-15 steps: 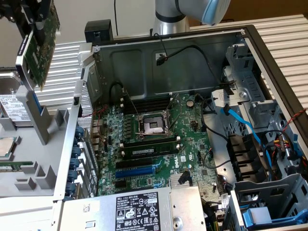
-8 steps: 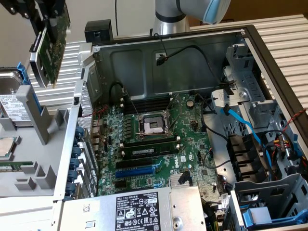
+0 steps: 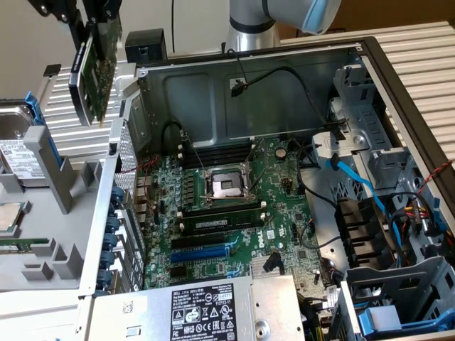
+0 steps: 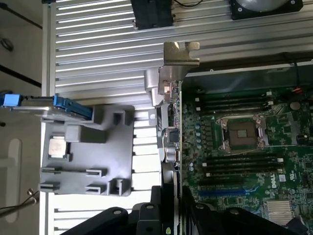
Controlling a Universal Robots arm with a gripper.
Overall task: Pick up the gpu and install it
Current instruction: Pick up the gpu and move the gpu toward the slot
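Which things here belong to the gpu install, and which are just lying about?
Job: green gpu card with black shroud, held in the fingers; large green motherboard in the open case.
Lying about: silver hard drive; grey plastic tray; blue cable.

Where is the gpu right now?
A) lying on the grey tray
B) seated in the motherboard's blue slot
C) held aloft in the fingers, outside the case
C: the gpu hangs clamped in the fingers beyond the case wall, and the blue slot is bare.
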